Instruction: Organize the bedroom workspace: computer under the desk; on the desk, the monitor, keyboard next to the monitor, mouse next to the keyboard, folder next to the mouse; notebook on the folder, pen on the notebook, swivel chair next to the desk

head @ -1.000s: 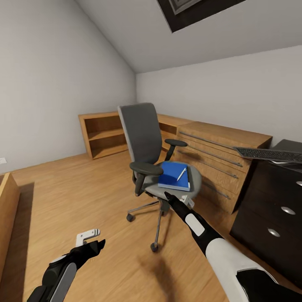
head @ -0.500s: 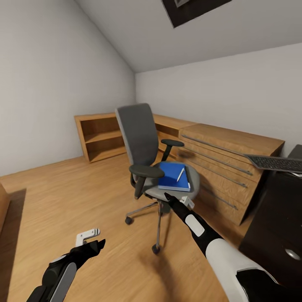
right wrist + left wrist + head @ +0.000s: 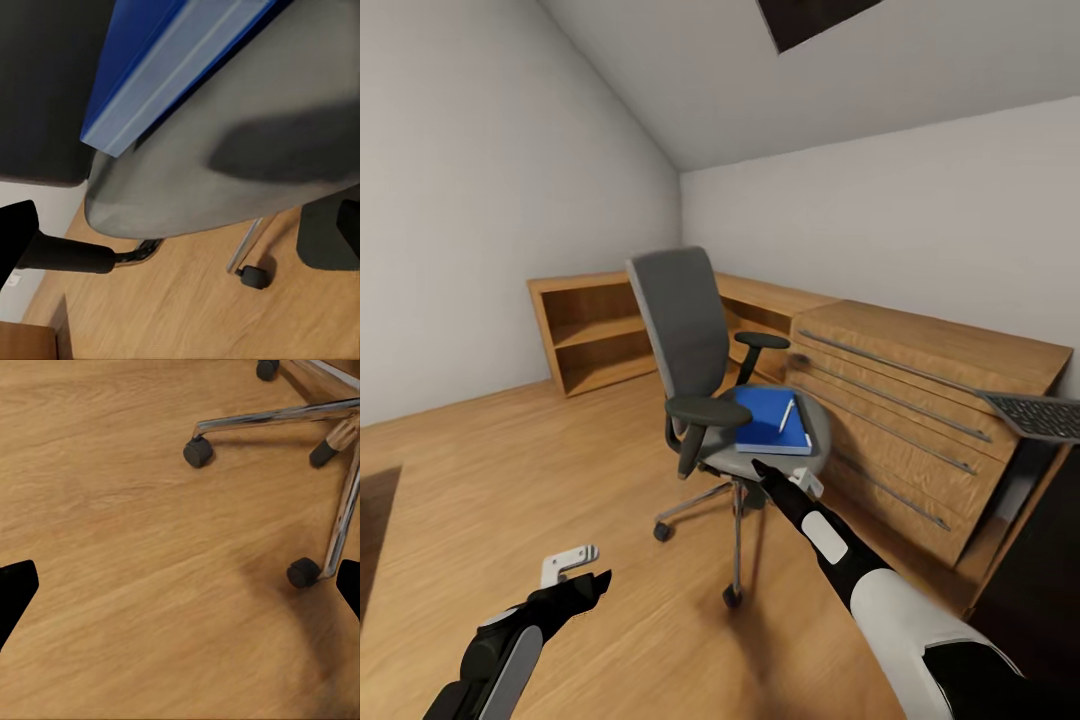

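The swivel chair (image 3: 730, 400) is standing mid-floor w/ the folder (image 3: 767, 421) lying flat on its seat and the pen (image 3: 787, 415) resting on the folder's cover. Step in hand looks like pushing the chair across the floor. The right tool (image 3: 758, 466) is hanging just off the seat's front edge, below the folder; can't tell if it's released or clenched. The left tool (image 3: 598, 580) is hovering low over the floor (image 3: 510, 470), well apart from the chair, fingertips (image 3: 16, 589) spread, grasping nothing. Next move prob. calls for finishing the push and backing away from the chair, folder left on the seat, w/o rolling the pen off. The keyboard (image 3: 1040, 415) is lying to the right of the chair. The wooden drawer chest (image 3: 920, 400) is crowding the chair's far side; plenty of floor open on the near side.
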